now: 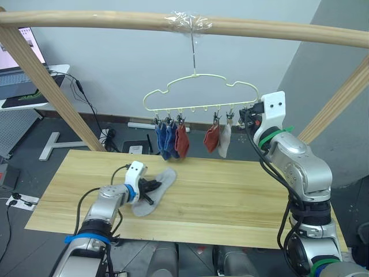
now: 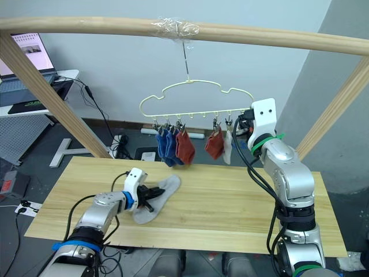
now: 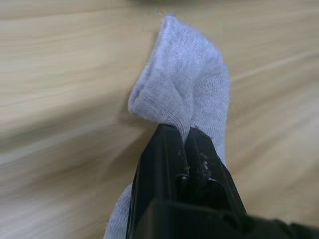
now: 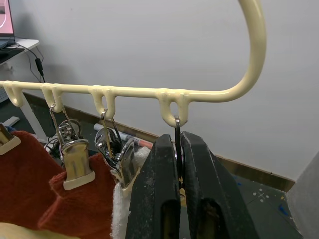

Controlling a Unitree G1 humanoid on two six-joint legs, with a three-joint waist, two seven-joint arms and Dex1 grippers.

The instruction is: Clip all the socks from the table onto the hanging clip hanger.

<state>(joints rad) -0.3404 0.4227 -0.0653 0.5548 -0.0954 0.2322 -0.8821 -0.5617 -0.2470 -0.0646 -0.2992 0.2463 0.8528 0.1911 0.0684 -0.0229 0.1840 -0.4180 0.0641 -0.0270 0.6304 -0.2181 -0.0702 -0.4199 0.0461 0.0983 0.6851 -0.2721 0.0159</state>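
Both arms are rounded silver-grey metal shells joined by black segments, with black cables looped along the outside. Each wrist carries a white block-shaped camera housing; the one on the right arm shows two dark screw holes, with a green band just below it. A blue band rings the left arm low down, and the left gripper [image 1: 151,188] and right gripper [image 4: 178,164] have thick, glossy black fingers.

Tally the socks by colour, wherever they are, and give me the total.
Blue socks: 2, clipped on the hanger.
Rust red socks: 2, clipped on the hanger.
Light grey socks: 2, one clipped on the hanger, one on the table in the left end effector.
Total: 6
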